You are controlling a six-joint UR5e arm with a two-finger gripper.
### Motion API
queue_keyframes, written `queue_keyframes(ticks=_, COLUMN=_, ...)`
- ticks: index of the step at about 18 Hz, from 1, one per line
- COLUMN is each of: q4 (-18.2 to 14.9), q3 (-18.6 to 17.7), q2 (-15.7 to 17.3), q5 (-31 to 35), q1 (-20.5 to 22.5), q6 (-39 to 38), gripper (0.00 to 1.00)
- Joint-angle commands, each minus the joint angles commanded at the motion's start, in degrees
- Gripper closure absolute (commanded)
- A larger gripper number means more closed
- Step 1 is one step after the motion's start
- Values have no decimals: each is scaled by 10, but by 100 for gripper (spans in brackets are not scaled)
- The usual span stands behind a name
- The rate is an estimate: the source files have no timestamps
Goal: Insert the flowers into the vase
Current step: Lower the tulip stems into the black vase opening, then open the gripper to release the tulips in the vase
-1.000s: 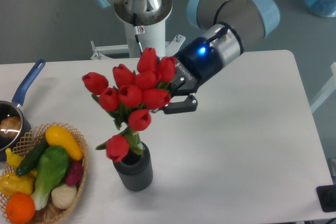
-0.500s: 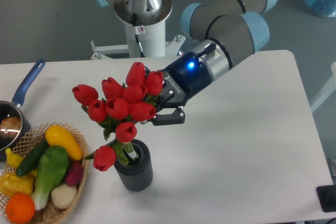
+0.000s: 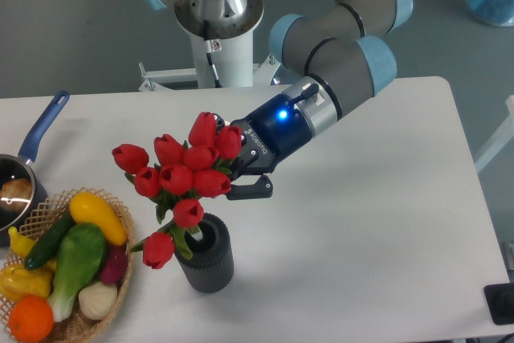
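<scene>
From the single fixed camera, the task looks mostly done but not finished: the flowers (image 3: 183, 176) stand with their stems reaching down into the mouth of the vase (image 3: 205, 254), which sits upright on the bench (image 3: 377, 222) toward the front, just right of the wicker basket (image 3: 120, 267). The bunch leans left, one bud drooping over the vase's left rim, and the heads spread wider than the vase. The gripper (image 3: 241, 173) is right behind the buds at the upper right of the bunch; one dark finger shows below the heads, but the flowers hide the rest, so I cannot tell whether the jaws are clenched on the stems or released. My judgement is that what remains is seating the stems fully, letting go and backing the arm away without dragging the bunch or tipping the vase. The bench is a plain white top; the basket holds coloured fruit and vegetables, and a blue-handled saucepan (image 3: 24, 166) sits at the left edge. Behind is a grey floor, the arm's white pedestal (image 3: 225, 50), and something translucent blue in the top right corner.
</scene>
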Motion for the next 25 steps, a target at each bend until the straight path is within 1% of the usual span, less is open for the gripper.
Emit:
queue_keyframes(ticks=1, q4=0, q3=-1, q2=-2, q5=1, q1=0, q6=2, gripper=78)
queue_keyframes(ticks=2, q4=0, q3=-2, q2=-6, q5=2, q1=-1, q6=5, gripper=70)
queue_keyframes(ticks=3, q4=1, q3=-3, q2=-17, q5=2, q1=-3, q6=12, gripper=64)
queue_keyframes(ticks=4, q4=2, q3=-6, q2=-25, q5=2, q1=-3, q6=24, gripper=55)
queue_keyframes(ticks=5, q4=1, q3=-11, q2=-26, q5=2, q1=-3, q6=33, gripper=48)
queue_keyframes(ticks=7, q4=2, q3=-15, q2=-32, q5=3, q1=-3, q6=37, gripper=41)
queue_keyframes(ticks=11, q4=2, q3=-29, q2=-34, q5=21, q1=-2, q6=47, gripper=39)
queue_keyframes(ticks=12, q4=2, q3=-29, q2=-39, q5=29, q1=-2, q6=50, gripper=34)
queue_keyframes(ticks=15, q4=3, q3=-30, q2=-48, q5=50, q1=-3, q6=65, gripper=33)
queue_keyframes(ticks=18, q4=2, q3=-31, q2=-47, q5=51, q1=-1, q6=65, gripper=31)
queue_keyframes(ticks=21, q4=2, q3=-32, q2=-48, q5=51, q1=2, q6=65, gripper=23)
queue_keyframes(ticks=23, q4=1, q3=-32, q2=-49, q5=56, q1=4, q6=65, gripper=19)
queue_keyframes(ticks=25, q4=1, q3=-33, q2=-48, q5=73, q1=8, q6=64, gripper=10)
